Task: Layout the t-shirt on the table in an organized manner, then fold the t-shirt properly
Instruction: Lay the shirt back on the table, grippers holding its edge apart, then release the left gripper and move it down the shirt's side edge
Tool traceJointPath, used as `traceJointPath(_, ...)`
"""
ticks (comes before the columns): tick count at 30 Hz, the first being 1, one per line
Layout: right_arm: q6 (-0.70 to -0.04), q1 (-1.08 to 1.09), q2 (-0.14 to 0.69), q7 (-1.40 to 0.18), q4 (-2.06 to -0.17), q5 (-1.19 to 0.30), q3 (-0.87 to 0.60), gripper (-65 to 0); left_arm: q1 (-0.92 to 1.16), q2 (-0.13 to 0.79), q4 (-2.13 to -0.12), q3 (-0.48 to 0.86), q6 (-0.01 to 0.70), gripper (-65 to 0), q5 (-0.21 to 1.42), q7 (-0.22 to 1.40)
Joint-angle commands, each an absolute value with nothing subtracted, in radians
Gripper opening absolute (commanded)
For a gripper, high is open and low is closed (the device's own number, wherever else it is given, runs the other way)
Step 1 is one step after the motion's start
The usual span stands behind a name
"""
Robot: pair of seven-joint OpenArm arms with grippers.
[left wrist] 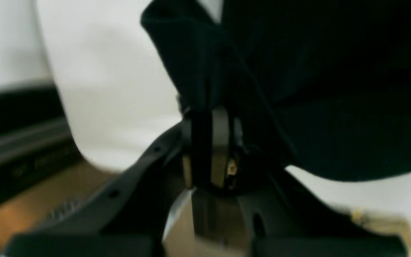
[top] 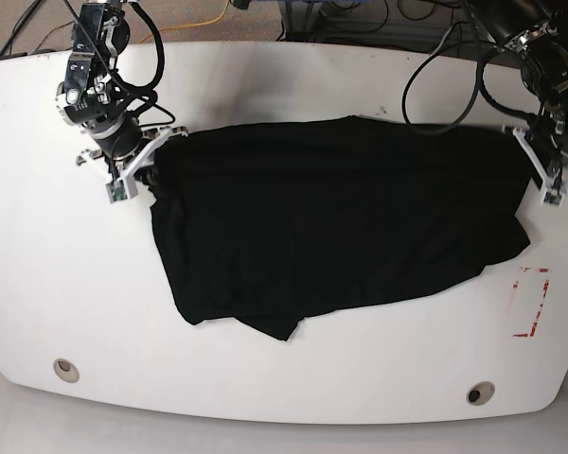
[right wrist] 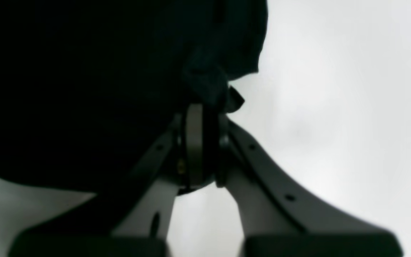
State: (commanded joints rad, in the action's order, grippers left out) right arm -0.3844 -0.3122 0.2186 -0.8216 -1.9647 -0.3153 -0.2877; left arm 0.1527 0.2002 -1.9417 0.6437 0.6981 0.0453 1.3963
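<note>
The black t-shirt [top: 331, 218] is stretched across the middle of the white table [top: 293, 76], its lower edge sagging in loose folds toward the front left. At the shirt's right end my left gripper [top: 528, 159] is shut on the cloth; the left wrist view shows its fingers [left wrist: 219, 142] pinching a black fold of the t-shirt [left wrist: 316, 89]. My right gripper [top: 154, 158] is shut on the shirt's left end, and up close its fingers [right wrist: 194, 142] clamp a bunched corner of the t-shirt [right wrist: 84, 89]. No print shows on the visible side.
A red tape rectangle [top: 531, 303] lies at the front right, just below the shirt's right end. Two round metal grommets [top: 65, 369] [top: 479, 392] sit near the front edge. Cables run over the table's back edge behind both arms.
</note>
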Motion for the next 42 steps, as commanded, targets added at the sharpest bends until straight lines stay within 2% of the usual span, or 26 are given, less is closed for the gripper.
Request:
traceJointPath(7, -0.384, -0.387, 0.219, -0.822, -1.965, -0.315, -0.286, -65.0, 0.277, 0.200, -1.942, 0.705, 0.698, -60.3, 0.044, 1.396)
traceJointPath(14, -0.384, -0.421, 0.217, -0.816, -1.963, -0.317, -0.285, -63.1, 0.308, 0.199, -1.942, 0.711, 0.698, -59.9, 0.044, 1.396)
traceJointPath(20, -0.384, -0.420, 0.189, -0.816, -1.963, -0.315, -0.286, -54.2, 0.305, 0.199, -1.942, 0.711, 0.698, -54.3, 0.045, 1.396)
traceJointPath(29, -0.384, -0.412, 0.180, -0.814, -1.962, -0.317, -0.283, -46.6, 0.283, 0.196, -1.942, 0.707, 0.698, -55.0, 0.045, 1.396)
traceJointPath(32, -0.384, -0.412, 0.142, -0.814, -1.962, -0.315, -0.283, -38.7, 0.274, 0.200, -1.942, 0.705, 0.698, -54.9, 0.045, 1.396)
traceJointPath(35, -0.384, -0.415, 0.116, -0.816, -1.962, -0.315, -0.282, -29.0, 0.272, 0.200, -1.942, 0.704, 0.698, -54.7, 0.045, 1.396)
traceJointPath(38, -0.384, -0.423, 0.082, -0.820, -1.962, -0.315, -0.286, -16.6, 0.269, 0.200, -1.942, 0.704, 0.698, -54.7, 0.045, 1.396)
traceJointPath(42, -0.384, -0.438, 0.067, -0.817, -1.960, -0.315, -0.286, -4.9, 0.262, 0.200, -1.942, 0.704, 0.698, -54.3, 0.045, 1.396)
